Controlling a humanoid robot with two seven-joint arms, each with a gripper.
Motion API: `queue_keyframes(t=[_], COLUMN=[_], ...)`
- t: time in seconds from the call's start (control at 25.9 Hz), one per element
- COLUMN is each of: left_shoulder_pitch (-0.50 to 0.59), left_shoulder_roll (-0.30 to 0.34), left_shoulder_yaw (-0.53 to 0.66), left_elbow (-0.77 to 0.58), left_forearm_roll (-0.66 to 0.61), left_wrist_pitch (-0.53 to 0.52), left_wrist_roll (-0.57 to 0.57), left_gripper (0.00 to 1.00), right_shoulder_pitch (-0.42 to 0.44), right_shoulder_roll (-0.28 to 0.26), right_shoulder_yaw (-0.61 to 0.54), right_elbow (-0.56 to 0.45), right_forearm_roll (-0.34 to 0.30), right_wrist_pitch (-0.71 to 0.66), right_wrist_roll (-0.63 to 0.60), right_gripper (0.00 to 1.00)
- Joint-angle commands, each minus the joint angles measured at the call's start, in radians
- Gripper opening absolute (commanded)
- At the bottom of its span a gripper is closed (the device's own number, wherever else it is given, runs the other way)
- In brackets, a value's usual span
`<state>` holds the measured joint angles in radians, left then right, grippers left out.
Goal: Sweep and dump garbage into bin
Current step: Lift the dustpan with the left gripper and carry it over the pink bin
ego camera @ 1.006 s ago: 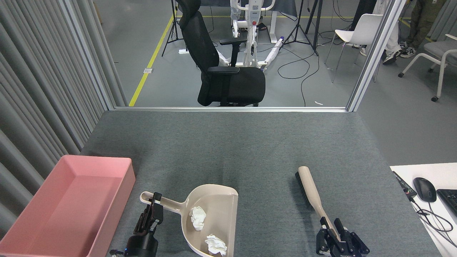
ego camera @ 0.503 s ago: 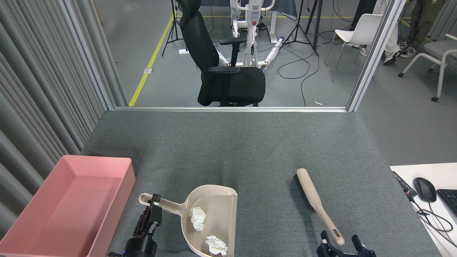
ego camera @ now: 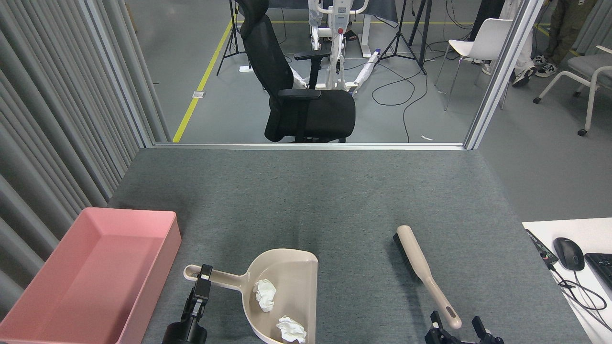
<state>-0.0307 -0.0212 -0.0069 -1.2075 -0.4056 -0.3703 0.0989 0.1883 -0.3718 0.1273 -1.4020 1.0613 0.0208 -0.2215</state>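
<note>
On the tabletop (ego camera: 306,200), the bin (ego camera: 28,306) fills the near left corner. The dustpan (ego camera: 282,296), holding two tissue wads (ego camera: 264,295), lies at the near edge; the brush (ego camera: 423,272) lies to its right.

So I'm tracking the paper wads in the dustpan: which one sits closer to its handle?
The upper wad, in the middle of the dustpan, nearest the handle. The other wad lies by the pan's open lip at the bottom.

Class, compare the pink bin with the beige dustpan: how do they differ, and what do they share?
The bin is pink, rectangular and larger; the dustpan is beige, rounded at the back and smaller. The bin is empty; the dustpan holds two tissue wads. The dustpan has a handle, the bin none. Both sit on the grey table.
</note>
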Motion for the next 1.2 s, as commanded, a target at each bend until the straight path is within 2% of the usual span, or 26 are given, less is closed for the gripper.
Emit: queue_keyframes(t=[0.0,0.46,0.62,0.81,1.16], left_shoulder_pitch=[0.006,0.069,0.069,0.072,0.072], left_shoulder_roll=[0.003,0.003,0.009,0.009,0.029], left_shoulder_yaw=[0.001,0.007,0.007,0.008,0.094], left_elbow=[-0.021,-0.142,-0.198,-0.248,-0.369], left_forearm_roll=[0.077,0.243,0.300,0.307,0.441], left_wrist_pitch=[-0.013,-0.018,0.024,0.074,0.208], left_wrist_roll=[-0.010,-0.030,-0.042,-0.051,-0.067], left_gripper=[0.00,0.00,0.00,0.00,0.01], right_shoulder_pitch=[0.003,0.005,0.010,0.010,0.010], right_shoulder_roll=[-0.003,-0.004,-0.004,-0.003,-0.001], right_shoulder_yaw=[0.000,0.000,0.000,0.002,0.002], right_elbow=[0.000,0.002,0.003,0.003,0.005], right_forearm_roll=[-0.001,-0.001,-0.001,-0.001,-0.001], right_wrist_pitch=[0.001,0.001,0.001,0.001,0.002], right_wrist_roll=[0.005,0.011,0.013,0.014,0.017], right_gripper=[0.98,0.98,0.98,0.98,0.98])
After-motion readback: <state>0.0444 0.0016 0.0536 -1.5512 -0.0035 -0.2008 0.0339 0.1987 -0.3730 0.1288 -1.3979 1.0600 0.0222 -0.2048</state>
